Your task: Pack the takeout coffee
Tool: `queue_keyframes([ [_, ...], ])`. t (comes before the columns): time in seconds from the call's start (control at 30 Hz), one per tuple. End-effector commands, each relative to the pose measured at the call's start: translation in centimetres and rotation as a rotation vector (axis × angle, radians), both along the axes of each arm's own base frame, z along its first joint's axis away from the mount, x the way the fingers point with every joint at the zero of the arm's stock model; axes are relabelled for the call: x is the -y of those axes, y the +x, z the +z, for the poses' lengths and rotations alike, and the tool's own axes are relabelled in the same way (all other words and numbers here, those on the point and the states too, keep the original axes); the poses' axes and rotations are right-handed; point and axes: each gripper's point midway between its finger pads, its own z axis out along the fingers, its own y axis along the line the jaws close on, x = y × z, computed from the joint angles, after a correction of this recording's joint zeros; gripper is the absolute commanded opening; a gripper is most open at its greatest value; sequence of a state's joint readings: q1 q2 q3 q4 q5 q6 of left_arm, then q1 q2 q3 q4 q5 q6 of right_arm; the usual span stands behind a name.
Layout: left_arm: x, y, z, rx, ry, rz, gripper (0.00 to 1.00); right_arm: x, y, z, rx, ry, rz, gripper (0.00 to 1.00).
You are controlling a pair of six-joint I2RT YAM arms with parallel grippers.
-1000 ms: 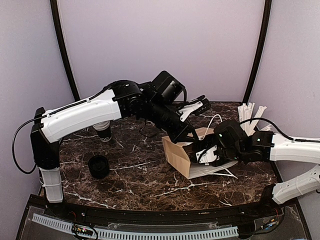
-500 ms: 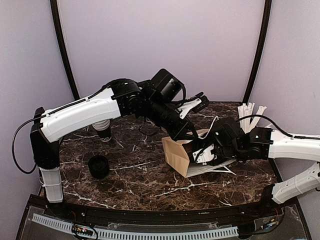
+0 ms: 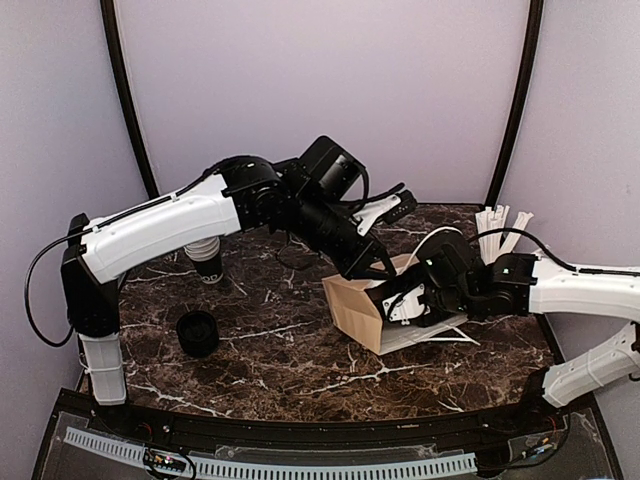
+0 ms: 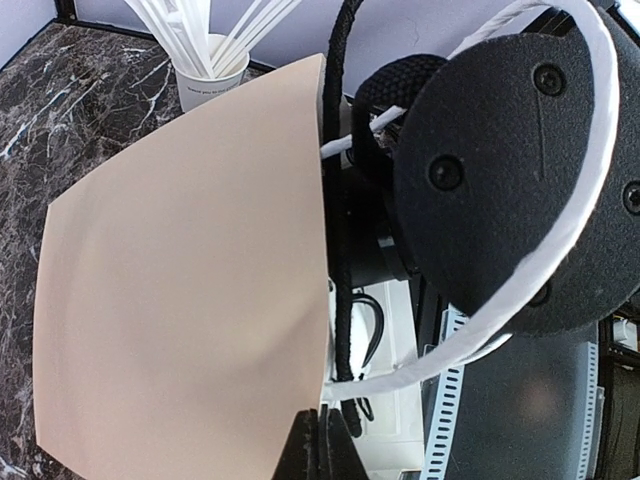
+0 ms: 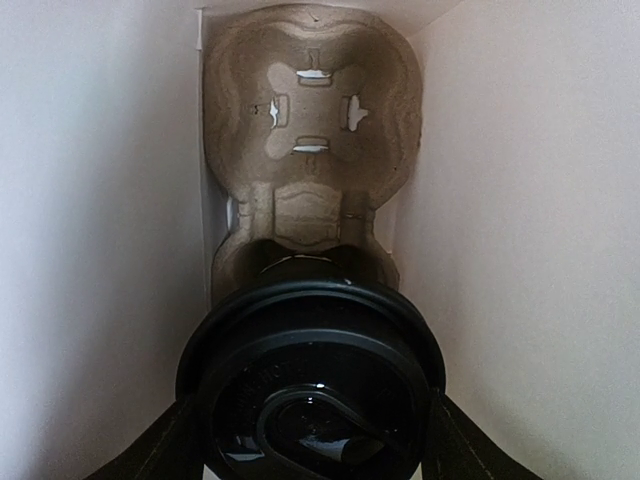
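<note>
**Soft outside, pale inside**

We see even, soft light from above, with faint shadows on the table (image 3: pixel 270 350). Ahead of the right gripper (image 5: pixel 310 455) the brown paper bag (image 5: pixel 100 200) is pale inside, with glints on the takeout coffee (image 5: pixel 310 390). Beside the left gripper (image 4: pixel 320 450) its face glows bright

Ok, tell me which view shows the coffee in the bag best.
Right wrist: the lidded coffee fills the foreground, inside the bag, in front of a pulp carrier. The top view hides it inside the bag; the left wrist view shows only the bag's outside.
</note>
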State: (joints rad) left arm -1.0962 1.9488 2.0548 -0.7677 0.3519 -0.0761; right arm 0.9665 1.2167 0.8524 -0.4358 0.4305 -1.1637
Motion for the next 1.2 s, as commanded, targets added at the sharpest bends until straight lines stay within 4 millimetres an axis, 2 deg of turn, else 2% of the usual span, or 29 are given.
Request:
queue_keyframes([
  [0.0,-0.1,-0.4,1.6,-0.036,-0.047,-0.022,0.0,-1.0,0.5,0.2,0.008,0.043,0.014,0.35],
  [0.2,-0.8,0.4,1.3,-0.106,-0.06,-0.025,0.0,-1.7,0.3,0.9,-0.028,0.067,0.017,0.35],
  [0.43,-1.3,0.3,1.6,-0.228,-0.117,-0.07,0.0,-2.1,0.1,1.4,-0.072,0.072,0.019,0.35],
  [0.67,-2.2,0.8,1.4,-0.309,-0.148,-0.095,0.0,-3.0,-0.1,1.3,-0.139,0.086,0.03,0.35],
  [0.83,-3.1,2.0,1.8,-0.354,-0.197,-0.092,0.0,-3.2,0.8,1.5,-0.149,0.09,0.028,0.35],
  [0.9,-3.7,3.2,2.2,-0.356,-0.224,-0.08,0.0,-3.4,1.2,1.4,-0.146,0.085,0.029,0.35],
  [0.93,-3.8,3.3,2.3,-0.36,-0.229,-0.08,0.02,-3.5,1.4,1.5,-0.142,0.091,0.03,0.35],
  [1.03,-4.4,4.6,2.6,-0.354,-0.244,-0.056,0.17,-3.7,1.9,1.7,-0.124,0.094,0.034,0.35],
  [1.13,-4.6,5.4,2.8,-0.339,-0.253,-0.042,0.42,-3.9,2.3,1.8,-0.099,0.098,0.037,0.35],
  [1.17,-4.8,5.7,2.9,-0.33,-0.25,-0.034,0.46,-4.0,2.5,1.9,-0.09,0.102,0.037,0.35],
])
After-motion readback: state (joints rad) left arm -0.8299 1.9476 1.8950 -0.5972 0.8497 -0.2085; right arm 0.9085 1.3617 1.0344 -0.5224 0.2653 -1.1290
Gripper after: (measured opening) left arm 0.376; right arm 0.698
